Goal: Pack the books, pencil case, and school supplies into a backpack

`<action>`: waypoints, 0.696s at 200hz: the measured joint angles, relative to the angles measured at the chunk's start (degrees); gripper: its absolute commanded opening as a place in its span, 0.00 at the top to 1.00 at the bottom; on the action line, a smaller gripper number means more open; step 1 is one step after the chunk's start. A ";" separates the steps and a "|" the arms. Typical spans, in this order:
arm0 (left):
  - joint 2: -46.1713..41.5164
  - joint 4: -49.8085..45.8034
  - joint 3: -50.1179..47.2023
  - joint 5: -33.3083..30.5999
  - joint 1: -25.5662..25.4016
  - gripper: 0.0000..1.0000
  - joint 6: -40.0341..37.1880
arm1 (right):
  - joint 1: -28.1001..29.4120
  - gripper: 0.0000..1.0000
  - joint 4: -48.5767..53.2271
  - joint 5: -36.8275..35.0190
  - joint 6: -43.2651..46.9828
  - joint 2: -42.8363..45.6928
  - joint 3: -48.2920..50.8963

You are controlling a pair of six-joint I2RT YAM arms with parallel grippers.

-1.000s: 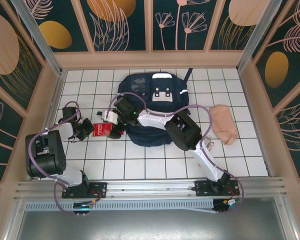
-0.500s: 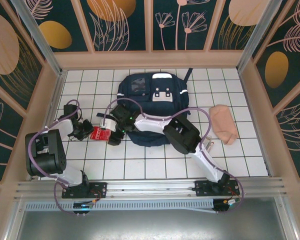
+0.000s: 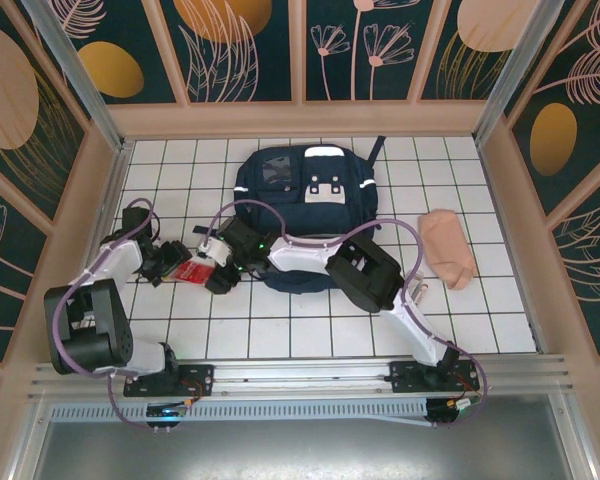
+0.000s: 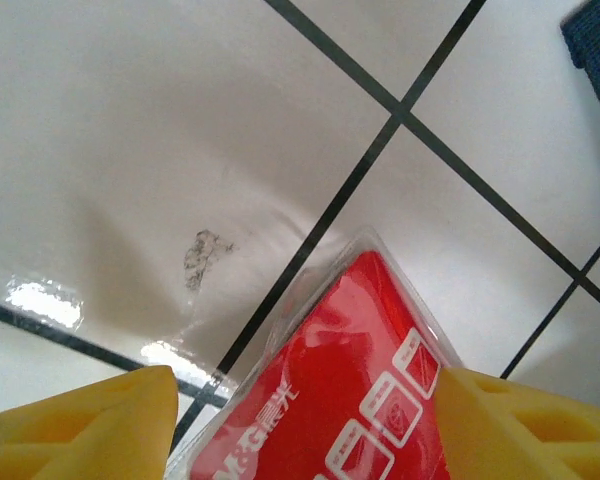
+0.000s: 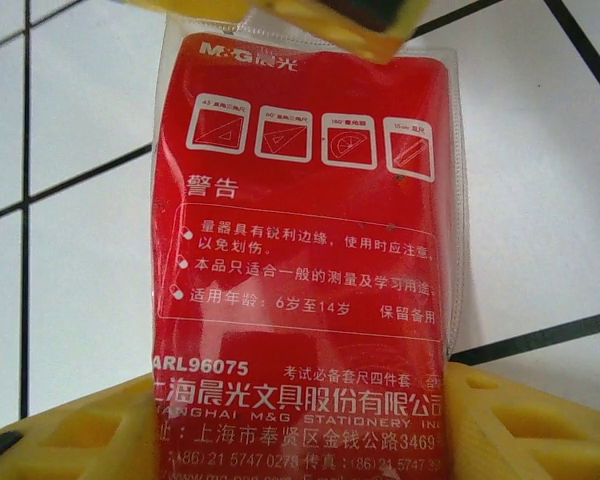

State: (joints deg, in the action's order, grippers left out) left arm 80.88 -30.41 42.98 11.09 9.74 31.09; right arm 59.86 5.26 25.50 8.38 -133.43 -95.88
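The red packet lies on the tiles just left of the backpack, light, bendy and slick-sleeved, best pinched flat at a short end, the left gripper spread astride it and the right gripper flanking its other end, grip uncertain.

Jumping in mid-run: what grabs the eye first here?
A red packet sits just left of the navy backpack, with the left gripper and the right gripper at its opposite ends. A peach-pink pencil case lies apart to the backpack's right.
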 measured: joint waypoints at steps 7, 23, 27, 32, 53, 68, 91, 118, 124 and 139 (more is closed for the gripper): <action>-0.33 0.07 -0.39 0.04 0.00 0.31 0.22 | -0.42 0.57 -0.42 1.29 -0.57 0.00 0.17; -0.26 0.24 -1.46 0.72 0.00 0.31 1.01 | -1.25 0.58 -0.63 4.57 -1.92 0.00 0.55; -0.17 0.20 -1.73 1.07 0.00 0.31 1.33 | -1.42 0.58 -0.79 5.25 -2.34 0.00 0.61; 0.07 0.20 -2.10 1.49 0.00 0.31 1.73 | -1.62 0.58 -0.83 6.10 -2.82 0.00 0.70; 1.16 0.74 -3.15 3.23 0.00 0.31 3.45 | -2.19 0.59 -0.81 8.79 -4.39 0.00 0.87; 1.09 1.51 -3.45 3.56 0.00 0.35 4.61 | -2.45 0.60 -0.74 10.16 -5.42 0.00 0.92; 1.03 2.10 -3.96 3.41 0.11 0.64 6.73 | -2.43 0.60 -0.31 12.20 -6.14 0.00 0.92; 0.96 3.65 -4.09 5.18 0.11 0.97 8.09 | -2.38 0.36 -1.42 13.29 -6.14 0.44 2.27; 0.90 3.61 -3.93 5.70 0.24 1.00 8.35 | -2.40 0.28 -2.45 12.83 -6.25 1.11 3.61; 0.68 3.37 -3.37 7.13 -0.17 1.00 8.66 | -2.21 0.21 -5.38 11.30 -5.22 4.37 8.61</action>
State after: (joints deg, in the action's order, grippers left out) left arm 81.56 -27.05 39.62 18.22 9.56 39.75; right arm 57.65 -0.12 36.80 3.16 -129.05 -87.26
